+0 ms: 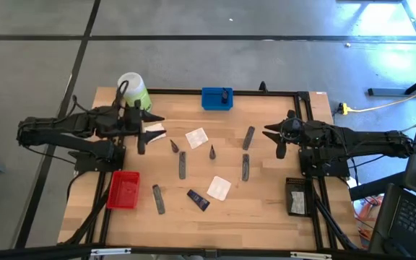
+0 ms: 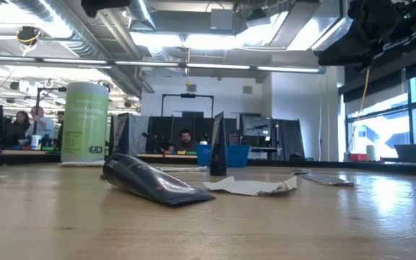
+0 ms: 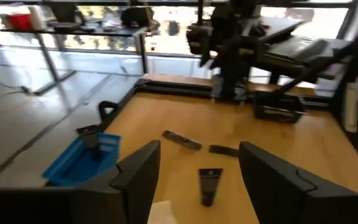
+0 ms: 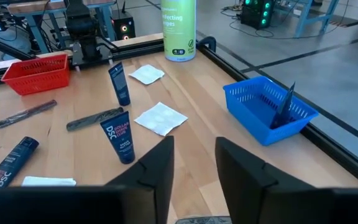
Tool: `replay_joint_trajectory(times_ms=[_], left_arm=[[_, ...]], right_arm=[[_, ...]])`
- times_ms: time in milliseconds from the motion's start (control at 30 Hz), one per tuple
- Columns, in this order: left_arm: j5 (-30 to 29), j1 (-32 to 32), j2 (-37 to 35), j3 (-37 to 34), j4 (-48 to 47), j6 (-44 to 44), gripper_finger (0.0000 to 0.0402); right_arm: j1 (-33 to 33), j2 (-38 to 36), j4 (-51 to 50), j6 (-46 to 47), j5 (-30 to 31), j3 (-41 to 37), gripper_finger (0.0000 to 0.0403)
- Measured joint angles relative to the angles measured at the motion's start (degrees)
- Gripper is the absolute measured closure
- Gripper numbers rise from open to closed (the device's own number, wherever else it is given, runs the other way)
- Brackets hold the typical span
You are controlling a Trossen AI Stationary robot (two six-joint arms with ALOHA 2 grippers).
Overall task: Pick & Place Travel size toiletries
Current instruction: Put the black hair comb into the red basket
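Two hands hover spread and empty: my left hand (image 1: 152, 118) by the green bottle (image 1: 133, 90), my right hand (image 1: 271, 133) opposite. Toiletries (image 1: 182, 165) lie scattered mid-surface; I judge a flat sachet (image 1: 196, 137) could slip my fingers.

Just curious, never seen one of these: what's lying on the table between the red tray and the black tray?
Seen from above, between the red tray and the black tray: a grey tube, a dark navy tube and a white sachet.

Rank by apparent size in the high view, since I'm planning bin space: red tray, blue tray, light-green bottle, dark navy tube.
1. Red plastic tray.
2. Blue plastic tray and light-green white-capped bottle: look alike, unranked.
3. Dark navy tube.
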Motion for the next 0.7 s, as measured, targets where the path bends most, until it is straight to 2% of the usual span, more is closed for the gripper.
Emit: replay_joint_trajectory(times_ms=[167, 500, 700], left_arm=[[3.5, -2.0, 1.7, 0.0, -0.2, -0.2, 0.0189], [3.4, -8.1, 10.4, 0.0, -0.4, -0.8, 0.0189], [3.3, -11.6, 14.7, 0.0, -3.8, -0.8, 0.019]], right_arm=[[0.0, 0.0, 0.0, 0.0, 0.0, 0.0, 0.0272], [0.0, 0.0, 0.0, 0.0, 0.0, 0.0, 0.0258], [0.0, 0.0, 0.0, 0.0, 0.0, 0.0, 0.0251]])
